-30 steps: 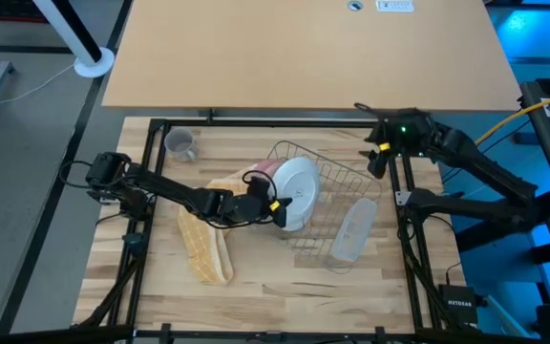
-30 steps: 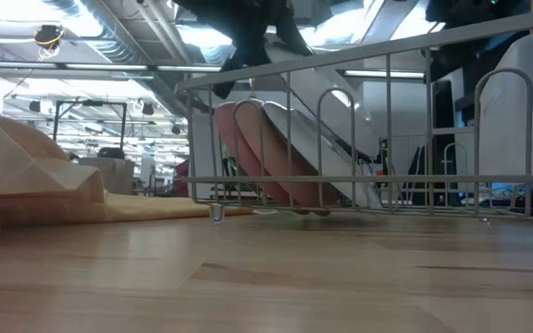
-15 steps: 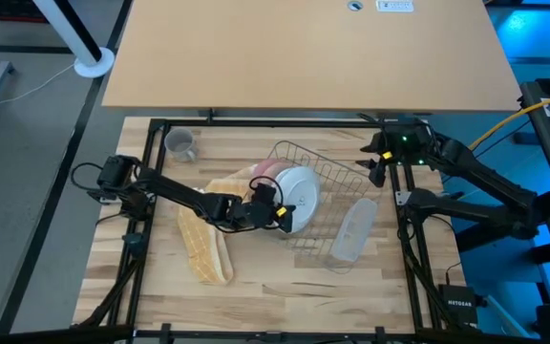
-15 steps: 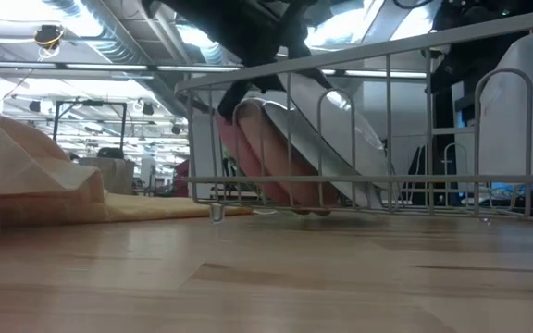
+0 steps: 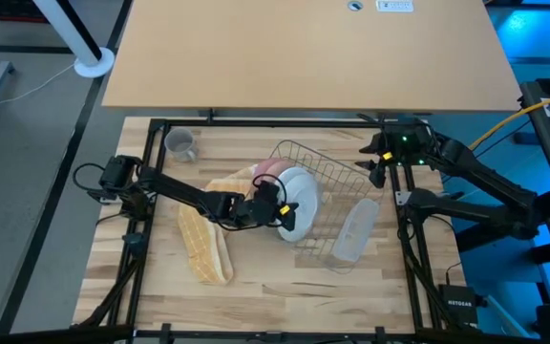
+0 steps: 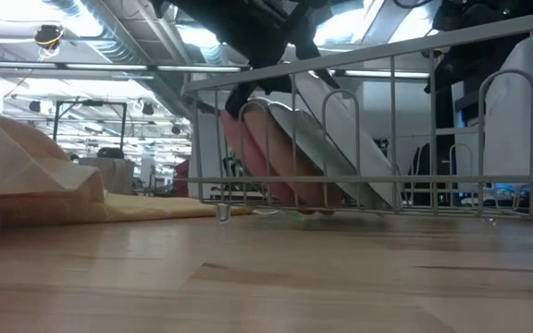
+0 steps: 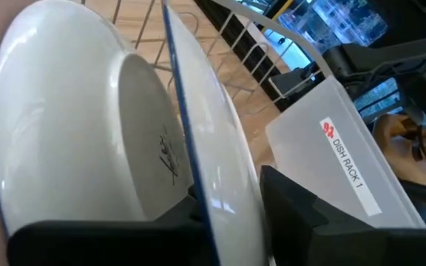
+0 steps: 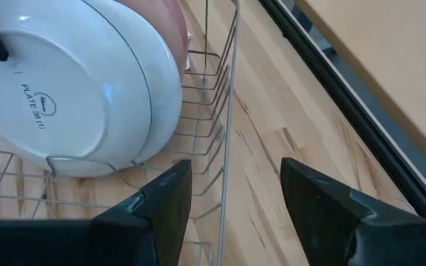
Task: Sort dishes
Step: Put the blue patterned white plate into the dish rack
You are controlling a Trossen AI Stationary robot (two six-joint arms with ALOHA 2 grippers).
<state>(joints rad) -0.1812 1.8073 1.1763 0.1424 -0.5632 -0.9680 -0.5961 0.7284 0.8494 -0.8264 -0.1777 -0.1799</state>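
The left tool (image 5: 277, 206) has its fingers either side of the white plate's (image 5: 301, 203) rim, though whether they pinch it I cannot tell; the plate leans on edge in the wire rack (image 5: 337, 175) against another white plate (image 7: 72, 125) and the pink dishes (image 5: 266, 170). The right tool (image 5: 374, 161) hangs spread apart by the rack's far corner. The grey mug (image 5: 180, 144) stands alone on the bench (image 5: 285, 287).

A tan tabletop (image 5: 304, 53) adjoins the butcher-block table (image 5: 285, 287); grey floor (image 5: 27, 191).
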